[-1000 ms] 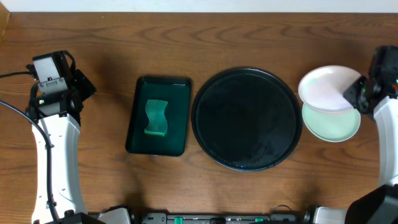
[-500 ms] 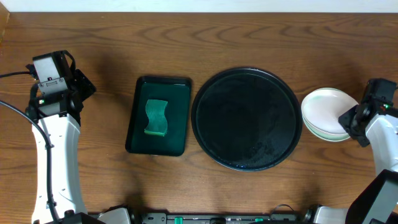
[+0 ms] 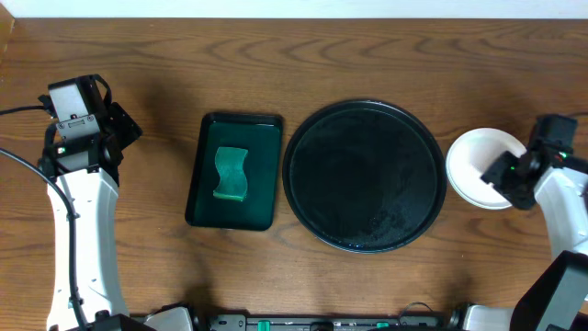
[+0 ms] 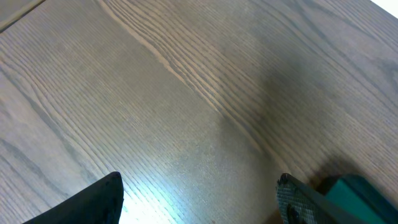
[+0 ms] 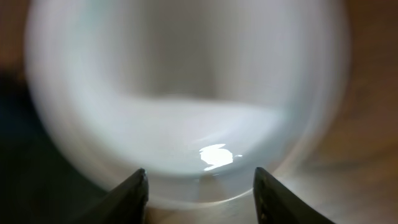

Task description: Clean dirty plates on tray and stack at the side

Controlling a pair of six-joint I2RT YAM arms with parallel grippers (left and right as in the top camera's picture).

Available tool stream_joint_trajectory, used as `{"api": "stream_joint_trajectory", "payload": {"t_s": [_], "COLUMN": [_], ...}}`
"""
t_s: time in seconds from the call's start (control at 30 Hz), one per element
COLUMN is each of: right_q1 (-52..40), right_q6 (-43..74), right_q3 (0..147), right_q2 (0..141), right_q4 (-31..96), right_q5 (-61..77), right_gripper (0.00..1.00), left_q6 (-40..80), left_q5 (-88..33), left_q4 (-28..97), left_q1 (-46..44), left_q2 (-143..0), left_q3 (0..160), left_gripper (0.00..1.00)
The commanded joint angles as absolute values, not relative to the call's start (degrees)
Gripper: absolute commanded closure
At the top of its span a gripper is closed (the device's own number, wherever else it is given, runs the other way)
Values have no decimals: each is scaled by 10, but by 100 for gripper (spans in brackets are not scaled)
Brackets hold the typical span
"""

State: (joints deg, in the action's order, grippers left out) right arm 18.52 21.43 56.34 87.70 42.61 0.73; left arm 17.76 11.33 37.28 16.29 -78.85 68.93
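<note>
The plates stand stacked on the table right of the tray, with a white plate (image 3: 474, 164) on top and only a thin rim of a lower one showing. In the right wrist view the white plate (image 5: 186, 81) is blurred and fills the frame. My right gripper (image 3: 504, 175) sits at the stack's right edge; its jaws (image 5: 200, 194) are open, apart on either side of the plate's near rim. The round black tray (image 3: 365, 175) holds no plates. My left gripper (image 3: 125, 130) hovers at the far left, open (image 4: 199, 205) over bare wood.
A small rectangular dark tray (image 3: 234, 171) with a green sponge (image 3: 231, 174) lies left of the round tray. Its teal edge (image 4: 360, 191) shows at the lower right of the left wrist view. The bare table runs on to the right of the stack.
The right gripper lowered the white plate onto the pale green plate beside the tray, then its jaws parted and let go. The left arm has not moved.
</note>
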Motion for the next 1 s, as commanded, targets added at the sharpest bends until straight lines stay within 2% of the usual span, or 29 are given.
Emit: {"api": "stream_joint_trajectory", "payload": {"t_s": [0.0, 0.13, 0.37, 0.43, 0.57, 0.77, 0.97], "right_q1": [121, 21, -191, -256, -409, -503, -541], "right_q6": [95, 37, 8, 12, 100, 153, 163], "right_q3": [608, 633, 633, 633, 633, 633, 633], "right_q2": [873, 873, 873, 874, 875, 903, 967], "right_q4": [444, 462, 453, 439, 397, 341, 301], "right_q5": [145, 199, 184, 164, 26, -49, -64], "right_gripper": [51, 50, 51, 51, 50, 53, 56], "left_q6": [178, 178, 178, 178, 178, 178, 178], "left_q5": [121, 121, 121, 121, 121, 121, 121], "left_q4": [374, 374, 374, 374, 374, 374, 374], "left_q1": [165, 165, 165, 165, 165, 165, 165], "left_q2": [-784, -784, -784, -784, -784, -784, -784], "left_q3": [696, 696, 696, 696, 696, 696, 696], "left_gripper": [21, 21, 21, 21, 21, 21, 21]}}
